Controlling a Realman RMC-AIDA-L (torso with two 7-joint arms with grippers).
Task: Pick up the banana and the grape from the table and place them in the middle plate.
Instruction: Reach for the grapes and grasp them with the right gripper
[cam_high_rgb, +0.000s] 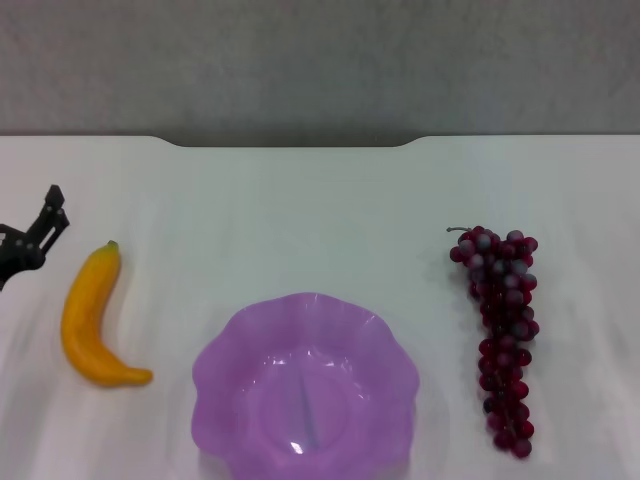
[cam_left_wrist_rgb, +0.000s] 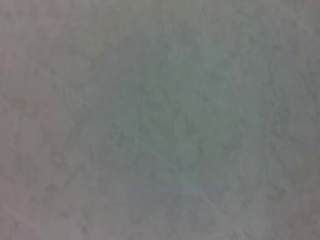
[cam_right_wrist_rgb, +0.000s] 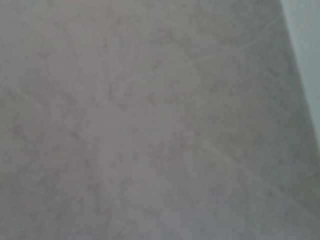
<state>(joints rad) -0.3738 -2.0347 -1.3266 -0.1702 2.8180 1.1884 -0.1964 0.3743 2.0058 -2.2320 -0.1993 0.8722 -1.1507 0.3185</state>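
Note:
The yellow-orange banana (cam_high_rgb: 90, 320) lies on the left of the white table (cam_high_rgb: 320, 210), its green stem tip pointing away from me. The bunch of dark red-purple grapes (cam_high_rgb: 502, 330) lies on the right side, stem end farthest from me. Between them, near the front edge, sits the translucent purple middle plate (cam_high_rgb: 230, 350) with a wavy rim and nothing in it. My left gripper (cam_high_rgb: 55, 212) shows at the far left edge of the head view, open and empty, a short way left of the banana's stem end. My right gripper is out of view.
The table's far edge has a wide notch (cam_high_rgb: 290, 143), with a grey wall beyond it. Both wrist views show only a mottled grey surface; a pale strip (cam_right_wrist_rgb: 306, 60) runs along one edge of the right wrist view.

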